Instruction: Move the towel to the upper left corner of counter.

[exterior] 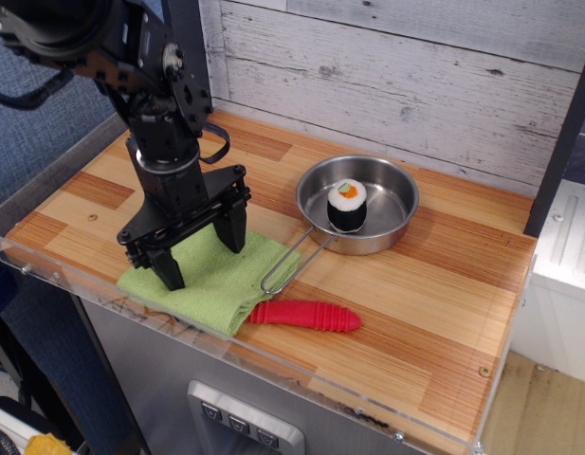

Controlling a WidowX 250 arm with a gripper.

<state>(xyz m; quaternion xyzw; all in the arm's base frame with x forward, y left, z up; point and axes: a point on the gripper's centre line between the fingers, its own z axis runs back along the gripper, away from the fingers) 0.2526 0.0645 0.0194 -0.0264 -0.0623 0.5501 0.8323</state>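
I see the black end effector (pixel 200 252) spread open, its two fingers planted over the light lime-green folded terry towel (pixel 221 280), which lies at the 7 o'clock edge of the striped wooden bench (pixel 415 313). At the towel's 3 o'clock sits a round steel pan (pixel 360 204), its wire handle overlapping the cloth.

The arm's upper part runs off the top left edge. The fingers (pixel 169 273) cover part of the towel (pixel 221 284). Whether their tips touch it cannot be told. The worktop (pixel 434 313) is cut off at the bottom right.
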